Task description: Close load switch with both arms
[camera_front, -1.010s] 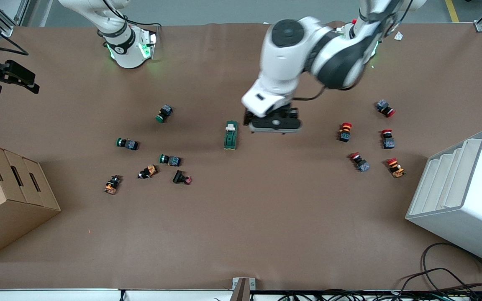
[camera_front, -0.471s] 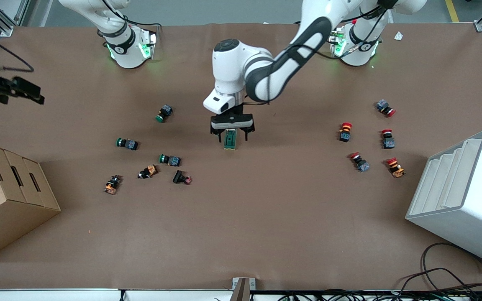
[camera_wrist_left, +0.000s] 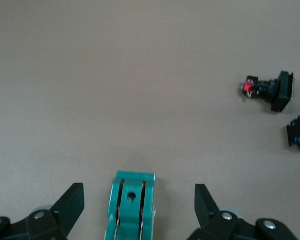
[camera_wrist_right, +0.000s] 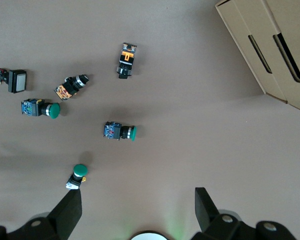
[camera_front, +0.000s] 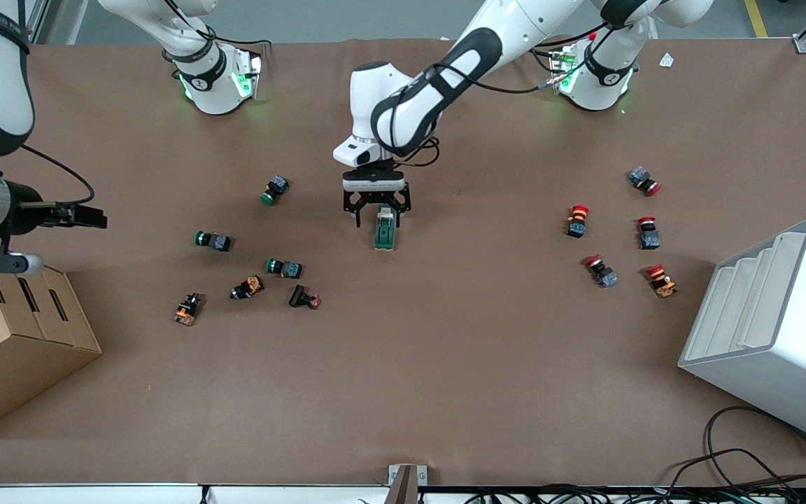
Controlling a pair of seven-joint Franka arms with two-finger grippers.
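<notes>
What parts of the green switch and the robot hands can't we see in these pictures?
- Load switch, front view: the end toward the robots' bases is covered by the open left gripper.
- Load switch, left wrist view: cut off by the picture's edge; its white lever is not visible.
- Right gripper, right wrist view: only the open finger ends show, high above the table.

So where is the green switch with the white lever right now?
The load switch lies mid-table in the front view, between the open fingers of the left tool. Its nearest neighbour is a green push button, toward the right arm's end.
</notes>
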